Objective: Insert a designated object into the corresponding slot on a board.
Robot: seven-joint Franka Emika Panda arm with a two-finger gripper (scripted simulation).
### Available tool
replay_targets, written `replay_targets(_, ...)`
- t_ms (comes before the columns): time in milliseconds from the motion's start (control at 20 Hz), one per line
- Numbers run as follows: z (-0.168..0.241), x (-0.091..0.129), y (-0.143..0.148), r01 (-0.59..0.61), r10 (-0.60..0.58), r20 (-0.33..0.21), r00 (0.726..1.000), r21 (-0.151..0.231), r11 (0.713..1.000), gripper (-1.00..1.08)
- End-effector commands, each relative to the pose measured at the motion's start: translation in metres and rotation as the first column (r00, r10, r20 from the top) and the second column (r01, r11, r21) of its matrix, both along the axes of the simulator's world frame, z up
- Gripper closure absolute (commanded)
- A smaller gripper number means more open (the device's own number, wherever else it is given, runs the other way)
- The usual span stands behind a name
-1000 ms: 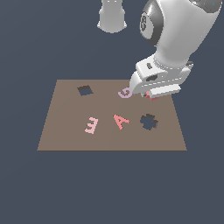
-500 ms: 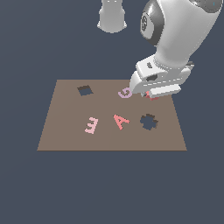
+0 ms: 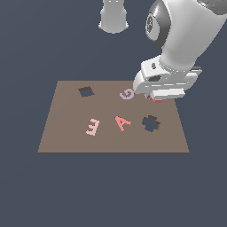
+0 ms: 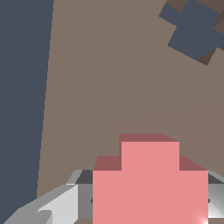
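Coral block (image 4: 150, 183) btwn fingers (image 4: 57, 205), on board (image 3: 66, 133).

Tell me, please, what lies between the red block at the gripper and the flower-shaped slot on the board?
Nothing: in the wrist view only bare board separates the coral-red block from the slot. The exterior view agrees.

Even flat simulator light, sharp renders, small glare spot on coral block (image 4: 151, 188)

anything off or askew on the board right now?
Nothing stands out. Letters E, A and G lie flat on the board; the coral block sits between the claw fingers, the lobed slot unfilled.
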State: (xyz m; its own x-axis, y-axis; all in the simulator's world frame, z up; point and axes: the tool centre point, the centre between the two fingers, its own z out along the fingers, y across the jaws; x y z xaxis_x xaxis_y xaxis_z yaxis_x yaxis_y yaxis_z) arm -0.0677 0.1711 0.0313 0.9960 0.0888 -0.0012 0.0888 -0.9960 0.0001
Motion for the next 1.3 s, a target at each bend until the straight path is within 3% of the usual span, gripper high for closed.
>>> replay_targets(0, 0.001, 0.003, 0.003, 0.056, -0.056, 0.001, 0.998, 0.0, 0.998, 1.08)
replay_targets(350, 0.002, 0.016, 0.012, 0.264, -0.264, 0.001, 0.965, 0.001, 0.965, 1.08)
replay_targets(600, 0.003, 0.029, 0.018, 0.448, -0.448, 0.001, 0.894, 0.001, 0.894, 1.08)
replay_targets(900, 0.004, 0.047, 0.021, 0.658, -0.658, 0.001, 0.753, 0.002, 0.753, 1.08)
replay_targets(1250, 0.005, 0.069, 0.018, 0.853, -0.853, 0.0, 0.522, 0.002, 0.522, 1.08)
